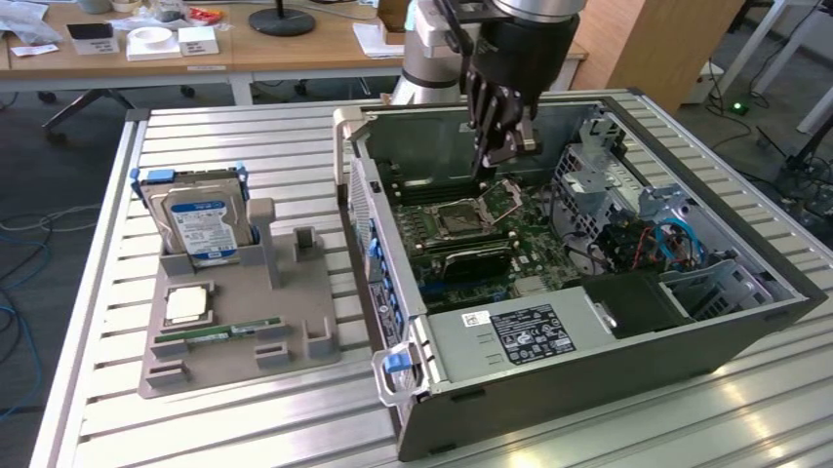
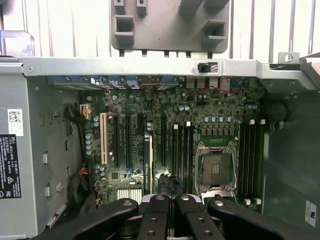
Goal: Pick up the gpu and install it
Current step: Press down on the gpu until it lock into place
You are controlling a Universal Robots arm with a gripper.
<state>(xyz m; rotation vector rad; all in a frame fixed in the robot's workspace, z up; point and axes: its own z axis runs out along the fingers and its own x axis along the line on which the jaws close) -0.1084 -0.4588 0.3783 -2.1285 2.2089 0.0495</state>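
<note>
the black multi-link gripper (image 1: 501, 156) on the grey robot arm (image 1: 521, 39) hangs inside the open dark grey metal computer case (image 1: 729, 336), above the green motherboard (image 1: 489, 229), its fingers (image 2: 165, 212) pressed together. the thin dark gpu card (image 2: 147, 150) stands on edge in a motherboard slot, directly below the fingertips; whether they touch it cannot be told. at the exterior view's left, a grey plastic parts tray (image 1: 312, 341) on the slatted aluminium table (image 1: 234, 136) holds a silver hard drive with a blue-white label (image 1: 202, 229) and a slim green memory stick (image 1: 215, 334).
</note>
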